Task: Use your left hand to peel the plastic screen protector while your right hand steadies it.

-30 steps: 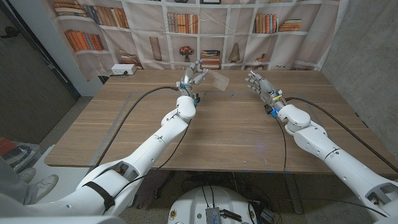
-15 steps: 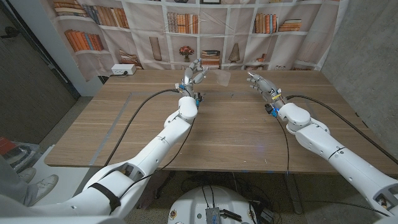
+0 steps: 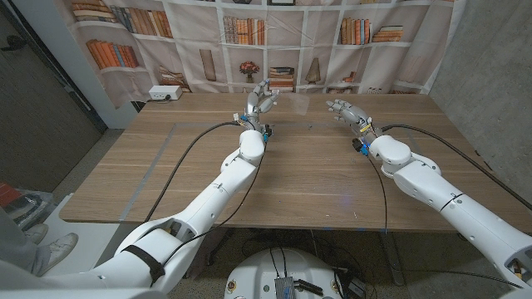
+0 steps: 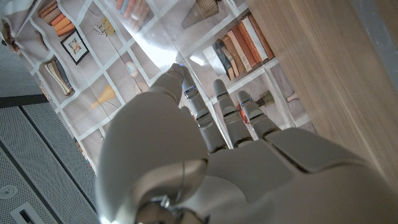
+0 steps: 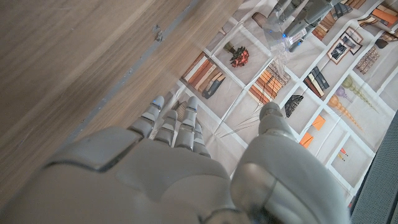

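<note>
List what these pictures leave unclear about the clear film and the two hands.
- Clear film: in the left wrist view only a glare at the left hand's fingertips; its edges are lost against the bookshelf backdrop, and in the head view it is faint but can be traced.
- Grip: the left hand pinches the film at its fingertips, but how firmly cannot be told.
- Right hand: fingers apart, palm hidden; it appears to hold nothing.

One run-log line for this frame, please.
left hand: holds clear film, raised over far table edge | right hand: fingers spread, holding nothing, apart from film
</note>
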Available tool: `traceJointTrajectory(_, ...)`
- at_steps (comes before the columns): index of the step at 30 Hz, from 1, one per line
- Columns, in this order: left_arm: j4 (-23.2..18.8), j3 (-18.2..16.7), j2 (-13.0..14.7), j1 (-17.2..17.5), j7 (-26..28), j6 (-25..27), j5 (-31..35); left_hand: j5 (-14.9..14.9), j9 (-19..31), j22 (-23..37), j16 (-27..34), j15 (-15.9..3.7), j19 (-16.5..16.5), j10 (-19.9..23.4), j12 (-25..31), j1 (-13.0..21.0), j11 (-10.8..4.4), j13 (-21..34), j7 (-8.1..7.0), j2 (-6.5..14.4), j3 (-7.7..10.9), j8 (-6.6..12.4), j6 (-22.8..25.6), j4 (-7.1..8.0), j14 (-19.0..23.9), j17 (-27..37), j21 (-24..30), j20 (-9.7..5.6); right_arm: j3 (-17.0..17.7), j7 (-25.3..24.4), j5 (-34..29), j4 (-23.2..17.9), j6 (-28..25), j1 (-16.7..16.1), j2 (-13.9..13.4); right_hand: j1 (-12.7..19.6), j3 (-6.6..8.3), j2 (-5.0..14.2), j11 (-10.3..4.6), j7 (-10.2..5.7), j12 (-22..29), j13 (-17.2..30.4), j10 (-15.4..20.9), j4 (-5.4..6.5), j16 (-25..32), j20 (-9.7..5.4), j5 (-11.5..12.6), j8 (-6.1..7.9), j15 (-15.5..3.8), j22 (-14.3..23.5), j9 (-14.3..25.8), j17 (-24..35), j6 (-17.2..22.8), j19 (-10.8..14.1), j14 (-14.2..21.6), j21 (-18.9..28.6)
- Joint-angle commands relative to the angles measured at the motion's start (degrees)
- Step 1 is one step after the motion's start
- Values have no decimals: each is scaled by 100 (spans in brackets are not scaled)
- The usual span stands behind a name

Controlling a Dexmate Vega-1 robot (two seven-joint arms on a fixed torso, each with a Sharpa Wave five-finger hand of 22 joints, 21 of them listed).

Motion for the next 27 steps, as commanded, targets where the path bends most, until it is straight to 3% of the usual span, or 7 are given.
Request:
traceJointTrajectory(1, 201, -51, -87, -54, -122, -160, -96, 31, 25, 34, -6, -1008, -3, 21, 34, 25, -33, 4, 12, -18, -28, -20, -40, 12, 28, 34, -17, 14, -94, -259, -250, -291, -419, 38, -61, 121, 41, -14, -41, 1, 63, 14, 100, -20, 16, 10, 39, 64, -23, 14, 29, 7, 41, 50, 47, -44)
traceJointTrajectory(8, 200, -40, -76, -61, -88, -130, -24, 29, 26, 35, -14, -1010, -9, 33, 58, 21, -32, -9, 6, -20, -40, -13, -34, 14, 36, 45, -20, 3, -183, -440, -496, -414, -493, 50, -37, 237, 56, -46, -114, -42, 108, 24, 195, -19, 11, 29, 28, 72, -52, 14, 26, 6, 71, 53, 78, -82)
traceJointTrajectory(15, 285, -93, -119, -68, -203, -214, -162, 34, 29, 38, -36, -1009, -14, 20, 71, 26, -37, -27, 11, -9, -38, -11, -40, 14, 26, 52, -23, 18, -432, -1035, -1190, -695, -859, 55, 85, 455, 92, -81, -172, -124, 206, 48, 404, -26, 42, 55, 10, 93, -165, 14, 23, 6, 138, 157, 242, -104)
traceJointTrajectory(23, 337, -65, -138, -97, -198, -223, -111, 36, 31, 39, -50, -1006, -15, 12, 96, 22, -36, -41, 6, -3, -46, -1, -26, 19, 30, 65, -24, 12, -542, -1172, -1484, -666, -774, 80, 245, 723, 140, -119, -238, -139, 326, 81, 651, -38, 41, 135, -2, 103, -234, 13, 23, 6, 175, 232, 339, -142)
traceJointTrajectory(26, 370, -55, -147, -103, -192, -267, -95, 37, 31, 40, -57, -1002, -16, 12, 104, 20, -37, -45, 6, -2, -46, -2, -32, 20, 30, 65, -25, 15, -541, -1172, -1501, -659, -772, 90, 297, 834, 158, -130, -281, -149, 355, 102, 690, -33, 37, 296, -2, 103, -226, 15, 23, 9, 181, 251, 366, -163)
traceJointTrajectory(27, 429, -48, -143, -121, -226, -352, -101, 37, 32, 40, -59, -1000, -19, 14, 109, 18, -38, -44, 8, -3, -47, -3, -34, 21, 30, 66, -26, 16, -540, -1174, -1503, -642, -733, 92, 320, 879, 162, -141, -294, -153, 363, 112, 692, -28, 31, 412, -4, 101, -221, 16, 24, 11, 183, 269, 367, -170)
